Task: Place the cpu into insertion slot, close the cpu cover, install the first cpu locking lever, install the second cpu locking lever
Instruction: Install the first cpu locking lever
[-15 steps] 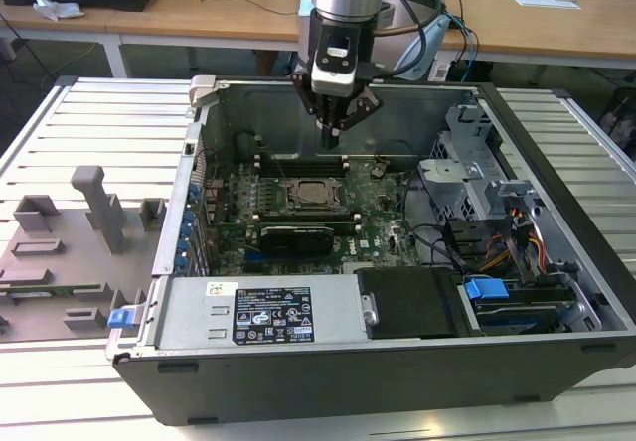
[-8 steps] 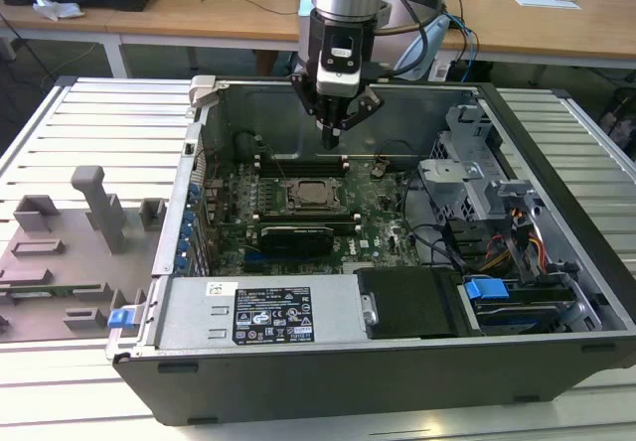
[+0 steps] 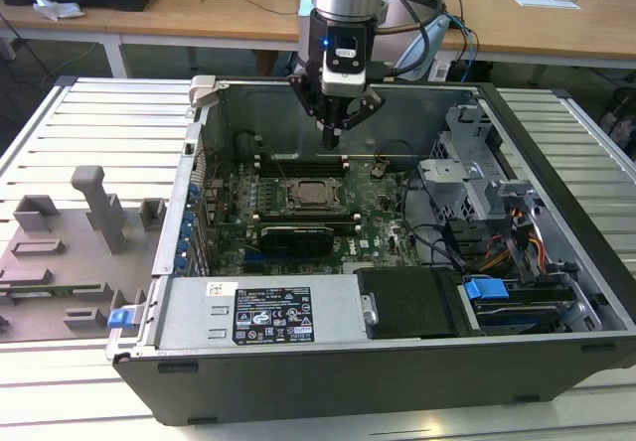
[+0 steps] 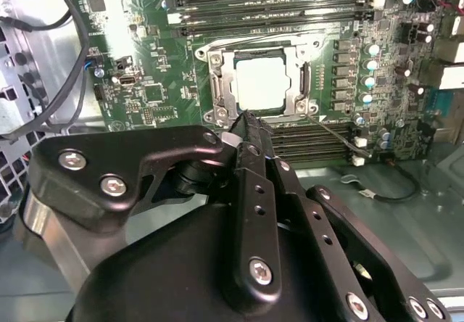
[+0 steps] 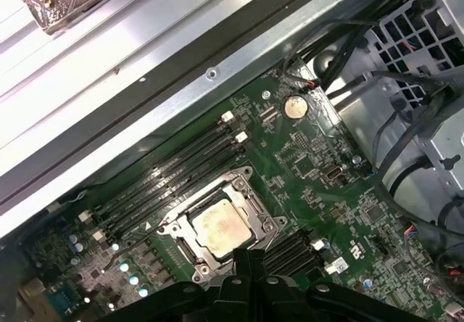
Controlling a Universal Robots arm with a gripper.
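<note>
Above cpu (image 4: 262,83), seated under closed cpu cover (image 4: 217,90): claw (image 3: 333,138) pinched together, empty, hovering.

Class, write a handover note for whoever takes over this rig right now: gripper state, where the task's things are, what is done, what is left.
Gripper: shut, holding nothing, hanging close by the insertion slot.
Cpu: seated in the insertion slot.
Cpu cover: appears to lie down flat around the cpu.
Done: cpu placed; cover apparently closed.
Left: both locking levers; I cannot tell whether either is latched.
</note>
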